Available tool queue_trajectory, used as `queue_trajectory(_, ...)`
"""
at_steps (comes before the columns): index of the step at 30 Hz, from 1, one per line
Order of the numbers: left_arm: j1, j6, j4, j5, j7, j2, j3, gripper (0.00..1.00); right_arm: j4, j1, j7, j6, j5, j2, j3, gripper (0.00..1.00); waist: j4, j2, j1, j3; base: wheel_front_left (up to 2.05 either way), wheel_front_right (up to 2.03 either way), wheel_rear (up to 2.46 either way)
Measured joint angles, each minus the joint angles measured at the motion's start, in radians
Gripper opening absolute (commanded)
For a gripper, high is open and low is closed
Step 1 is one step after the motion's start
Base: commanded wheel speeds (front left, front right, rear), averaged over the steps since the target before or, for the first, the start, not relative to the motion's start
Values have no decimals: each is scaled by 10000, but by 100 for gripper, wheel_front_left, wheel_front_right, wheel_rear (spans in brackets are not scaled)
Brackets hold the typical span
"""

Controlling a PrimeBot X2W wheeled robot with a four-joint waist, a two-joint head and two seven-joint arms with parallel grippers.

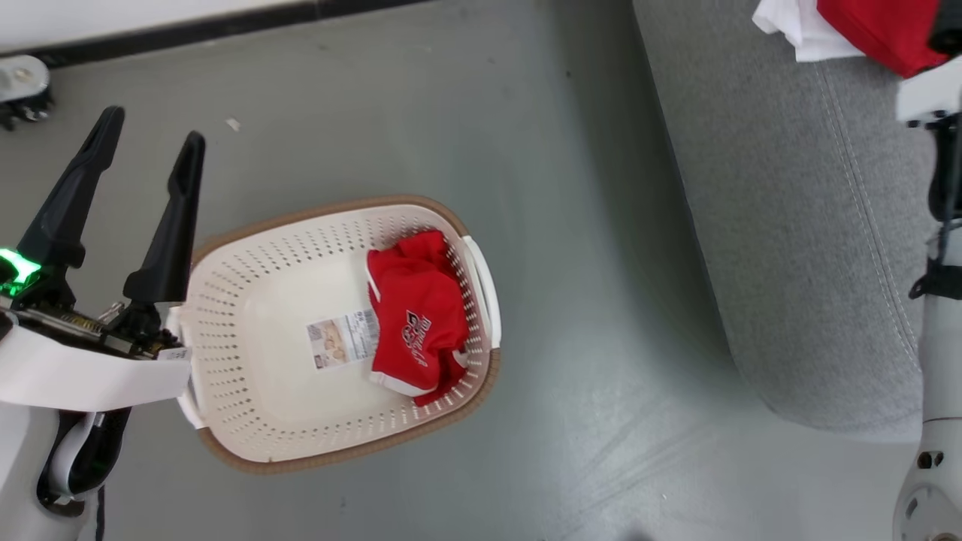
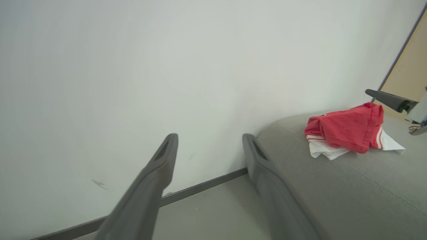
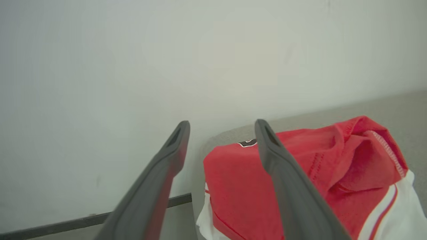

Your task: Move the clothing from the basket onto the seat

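Grey flooring (image 1: 586,225) is running beneath the work area and meeting a white wall (image 2: 133,66) at a dark skirting strip (image 2: 206,185). The light grey sofa (image 1: 789,225) is occupying the right side of the head view. The oval cream basket (image 1: 225,330) with its brown rim is standing on the floor, well apart from the sofa. The larger red jersey (image 2: 343,131) with white sleeves is lying crumpled on the sofa seat near its rounded end. The smaller red piece (image 1: 413,323) with the white-black logo is lying inside the basket, bunched against the wall nearest the sofa. The left gripper (image 1: 153,126) is hovering just beside the basket's left end, its jaws standing apart and holding nothing. The right gripper (image 3: 222,124) is hovering close over the jersey, its jaws also standing apart with no cloth pinched between them; contact with the fabric cannot be confirmed. The barcode label (image 1: 342,340) is lying flat on the basket floor, its right edge meeting the smaller red piece.
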Motion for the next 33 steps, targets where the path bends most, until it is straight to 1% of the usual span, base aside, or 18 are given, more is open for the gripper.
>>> queue_trajectory(6, 529, 182, 523, -159, -31, -395, 472, 100, -35, 255, -178, 0, 280, -52, 1296, 100, 392, 0, 0, -522, 0, 0, 0)
queue_trajectory(8, 676, 182, 683, -232, -31, -543, 610, 100, -140, 431, -182, 0, 313, -56, 1684, 100, 526, 0, 0, -698, 0, 0, 0)
queue_trajectory(15, 937, 255, 968, -221, -31, -947, 1344, 100, -313, 1028, -211, 0, 500, -90, 2711, 100, 982, 0, 0, -1324, 0, 0, 0)
queue_trajectory(19, 1105, 234, 1068, -205, -31, -1246, 1707, 100, -698, 1377, -213, 0, 817, -100, 3099, 100, 1227, 0, 0, -1679, 0, 0, 0)
queue_trajectory(25, 1524, -69, 1327, 13, -31, -1544, 1912, 100, -1283, 2061, -222, 0, 1104, -144, 3626, 100, 1563, 0, 0, -2215, 0, 0, 0)
queue_trajectory(33, 2082, -454, 1762, 293, -31, -1975, 2034, 100, -1747, 3359, -222, 0, 1450, -142, 3779, 100, 1944, 0, 0, -2946, 0, 0, 0)
